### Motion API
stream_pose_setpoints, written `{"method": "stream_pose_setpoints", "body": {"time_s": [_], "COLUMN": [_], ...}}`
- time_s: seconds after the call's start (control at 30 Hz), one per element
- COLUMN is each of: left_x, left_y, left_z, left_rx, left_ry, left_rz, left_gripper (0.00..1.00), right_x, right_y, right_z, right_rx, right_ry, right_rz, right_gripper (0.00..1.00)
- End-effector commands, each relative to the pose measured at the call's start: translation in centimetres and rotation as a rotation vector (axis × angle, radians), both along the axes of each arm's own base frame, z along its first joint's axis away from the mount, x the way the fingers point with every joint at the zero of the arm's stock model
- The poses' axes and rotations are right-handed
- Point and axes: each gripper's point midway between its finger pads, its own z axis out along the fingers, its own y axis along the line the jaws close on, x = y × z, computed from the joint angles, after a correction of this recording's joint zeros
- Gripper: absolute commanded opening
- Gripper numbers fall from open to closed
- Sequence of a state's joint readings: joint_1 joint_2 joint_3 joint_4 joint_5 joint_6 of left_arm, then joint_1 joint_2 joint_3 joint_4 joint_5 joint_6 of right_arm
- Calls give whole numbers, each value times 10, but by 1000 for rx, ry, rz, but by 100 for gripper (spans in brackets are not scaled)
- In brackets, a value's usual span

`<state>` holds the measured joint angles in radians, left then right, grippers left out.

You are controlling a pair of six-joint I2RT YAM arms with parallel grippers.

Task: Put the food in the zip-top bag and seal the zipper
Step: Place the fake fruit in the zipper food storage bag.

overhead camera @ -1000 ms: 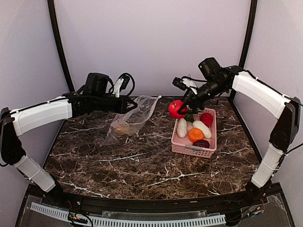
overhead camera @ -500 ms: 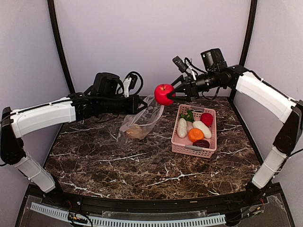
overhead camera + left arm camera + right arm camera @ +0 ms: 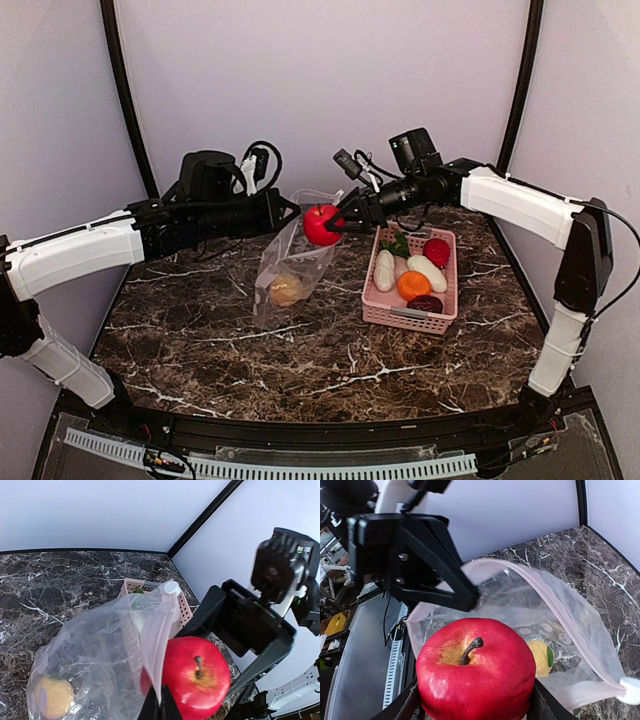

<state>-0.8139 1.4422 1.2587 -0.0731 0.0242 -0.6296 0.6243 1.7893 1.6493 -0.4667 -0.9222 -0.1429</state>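
Bench [image 3: 300, 370]: dark marble top, two arms reaching in from the near edge.

Left arm [image 3: 90, 245]: its jaws are pressed together on the mouth edge of the zip-top bag [image 3: 290, 265]. The bag is held up by that edge over the far middle of the bench, a little toward the left edge. Its lower end is seen resting on the bench. One yellow fruit [image 3: 287, 290] is lying in the bottom of the bag. In the left wrist view the bag [image 3: 100, 650] is seen hanging open, with the yellow fruit [image 3: 52, 697] low inside. The zipper [image 3: 155, 645] runs up as a pale pinkish strip to a white end piece [image 3: 171, 587].

Right arm [image 3: 520, 205]: a red apple [image 3: 321, 224] is pinched between its jaws, one finger on each side. The apple is held in the air right at the bag's mouth, on the side facing the right edge. In the right wrist view the apple [image 3: 475, 675] is seen with its stem up, in front of the open mouth. The zipper [image 3: 560, 597] is arched behind it. Whether the apple touches the plastic cannot be told.

Pink basket [image 3: 405, 318]: set toward the right edge, in the far half. Inside it are noted:
- two white oblong pieces [image 3: 384, 270]
- an orange [image 3: 413, 285]
- a dark red piece [image 3: 426, 303]
- a red piece [image 3: 436, 251]
- a green leafy piece [image 3: 399, 245]
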Motion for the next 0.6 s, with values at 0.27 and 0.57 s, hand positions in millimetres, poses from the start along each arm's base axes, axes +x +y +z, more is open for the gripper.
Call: {"method": "stream_pose_setpoints", "body": {"time_s": [0.27,0.57], "left_x": [-5,-6], "left_y": [-3,3], "left_z": [5,4], "left_rx": [-75,-31], "left_ry": [-16,-45], "left_rz": [38,53], "left_gripper": [1,1], "right_x": [29,12], "right_y": [13,22], "right_z": [-14,10], "right_rx": [-100,-126], "right_ry": [54,11], "right_rz": [-157,-83], "right_gripper": [52,82]}}
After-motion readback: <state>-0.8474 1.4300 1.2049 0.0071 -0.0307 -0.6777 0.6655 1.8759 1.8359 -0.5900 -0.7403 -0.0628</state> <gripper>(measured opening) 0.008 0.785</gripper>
